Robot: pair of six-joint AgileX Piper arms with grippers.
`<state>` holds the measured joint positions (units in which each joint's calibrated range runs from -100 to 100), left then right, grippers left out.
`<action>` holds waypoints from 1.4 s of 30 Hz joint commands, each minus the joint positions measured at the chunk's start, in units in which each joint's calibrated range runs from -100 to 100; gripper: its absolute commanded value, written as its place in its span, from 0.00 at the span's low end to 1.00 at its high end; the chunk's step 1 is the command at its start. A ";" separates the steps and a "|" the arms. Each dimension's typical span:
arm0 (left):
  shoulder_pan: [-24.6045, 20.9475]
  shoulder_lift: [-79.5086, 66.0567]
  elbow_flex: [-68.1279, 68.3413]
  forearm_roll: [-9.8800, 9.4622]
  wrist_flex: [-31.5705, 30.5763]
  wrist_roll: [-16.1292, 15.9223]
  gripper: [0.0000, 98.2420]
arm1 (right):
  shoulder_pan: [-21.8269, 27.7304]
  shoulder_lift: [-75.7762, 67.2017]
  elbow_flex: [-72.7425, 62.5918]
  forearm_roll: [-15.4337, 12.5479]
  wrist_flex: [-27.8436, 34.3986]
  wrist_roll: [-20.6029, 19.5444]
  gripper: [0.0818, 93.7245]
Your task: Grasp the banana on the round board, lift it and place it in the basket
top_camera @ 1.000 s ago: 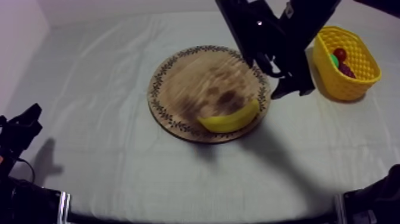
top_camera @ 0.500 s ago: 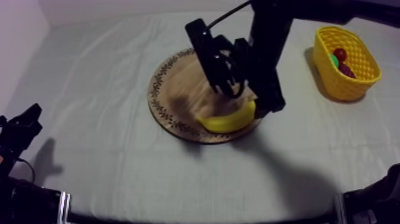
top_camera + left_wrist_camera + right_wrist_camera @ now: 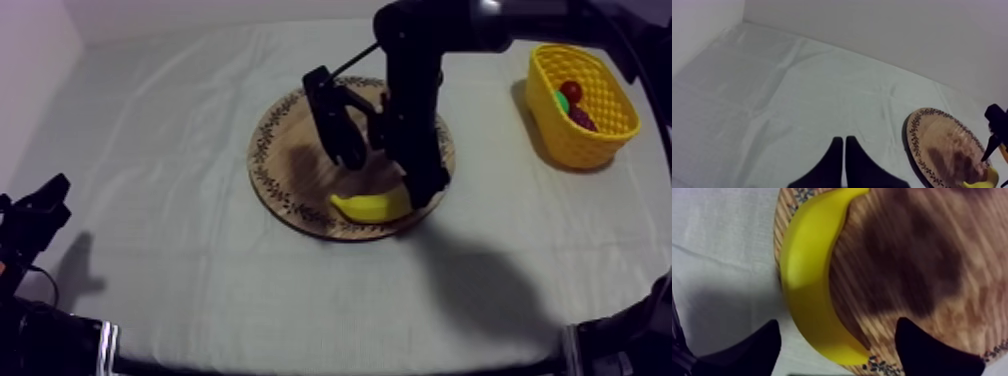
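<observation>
R claw [image 3: 837,330] wide open over banana [image 3: 372,207] on board [image 3: 283,150], mid-frame; L claw [image 3: 844,142] closed, empty.

I see my bench [image 3: 170,200] covered by a grey-white cloth, lightly creased. The wooden board [image 3: 285,150], round with a patterned rim, lies flat on the cloth about the middle, slightly toward the far side. The yellow basket [image 3: 570,148] stands on the cloth at the far right, well apart from the board.
</observation>
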<state>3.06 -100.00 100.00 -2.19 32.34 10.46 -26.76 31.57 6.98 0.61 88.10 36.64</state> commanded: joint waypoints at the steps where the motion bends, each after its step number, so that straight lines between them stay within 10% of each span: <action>1: 0.01 0.00 0.00 0.02 0.00 0.02 0.00 | -0.05 0.47 0.11 0.01 0.50 -0.04 0.69; 42: 0.01 0.00 0.00 0.02 0.00 0.02 0.00 | 0.65 -2.24 -4.78 -2.77 6.68 -0.10 0.13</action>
<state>3.06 -100.00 100.00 -2.19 32.34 10.46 -26.38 30.74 3.10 -2.24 94.51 36.53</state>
